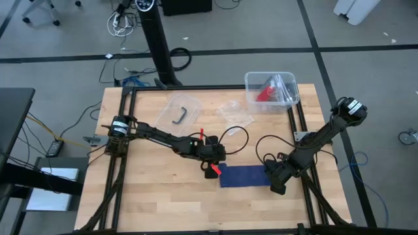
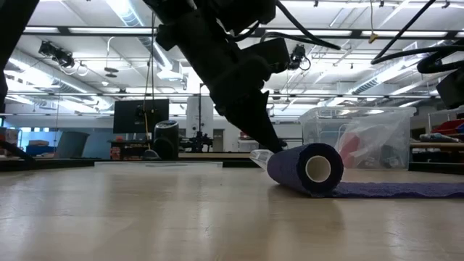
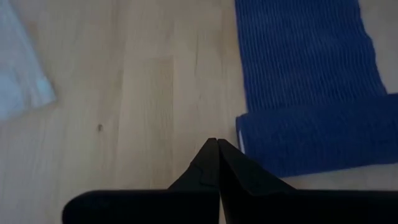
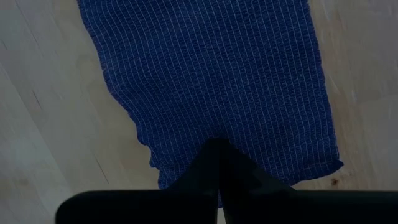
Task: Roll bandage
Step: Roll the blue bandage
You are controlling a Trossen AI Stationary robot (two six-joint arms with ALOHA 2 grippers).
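The bandage [image 1: 243,176] lies at about five o'clock on the table [image 1: 150,202] — rolled at its nine o'clock end, flat toward three o'clock. The left gripper [image 1: 214,168], jaws pressed together and empty, sits just beside the roll. The right gripper [image 1: 272,173], jaws also pressed together, rests its tips on the flat end. A clear bin [image 1: 287,98] stands at one o'clock — bags [image 1: 235,114] near twelve.
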